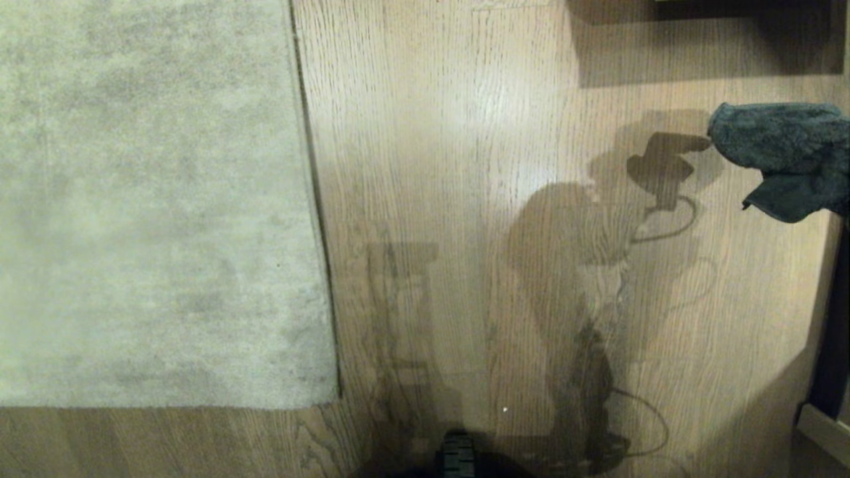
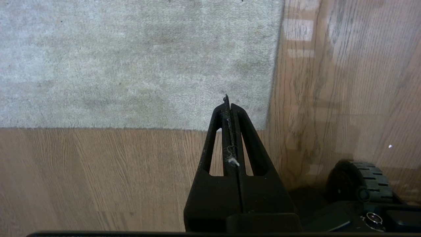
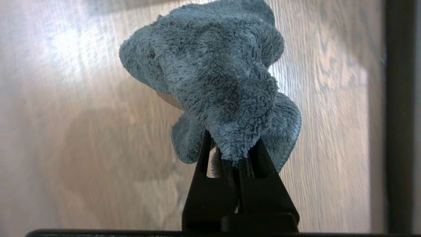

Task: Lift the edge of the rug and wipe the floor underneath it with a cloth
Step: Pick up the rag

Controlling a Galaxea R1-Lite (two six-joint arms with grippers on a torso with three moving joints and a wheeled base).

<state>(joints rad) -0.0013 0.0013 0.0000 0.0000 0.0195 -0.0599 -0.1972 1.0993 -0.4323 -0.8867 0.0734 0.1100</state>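
Note:
The pale grey-beige rug (image 1: 153, 199) lies flat on the left of the wood-grain floor (image 1: 465, 166), its near right corner toward me. The dark teal fuzzy cloth (image 1: 787, 156) hangs at the right edge of the head view, above the floor and well away from the rug. In the right wrist view my right gripper (image 3: 235, 154) is shut on the cloth (image 3: 217, 79), which bunches over and hides the fingertips. My left gripper (image 2: 229, 107) is shut and holds nothing but a wisp of lint; it sits above the rug (image 2: 131, 62) near that corner.
A dark piece of furniture (image 1: 704, 40) casts shadow at the far right. A dark upright post (image 1: 833, 332) stands along the right edge. The robot's base wheel (image 2: 363, 179) sits near the rug corner. Bare floor lies between the rug and the cloth.

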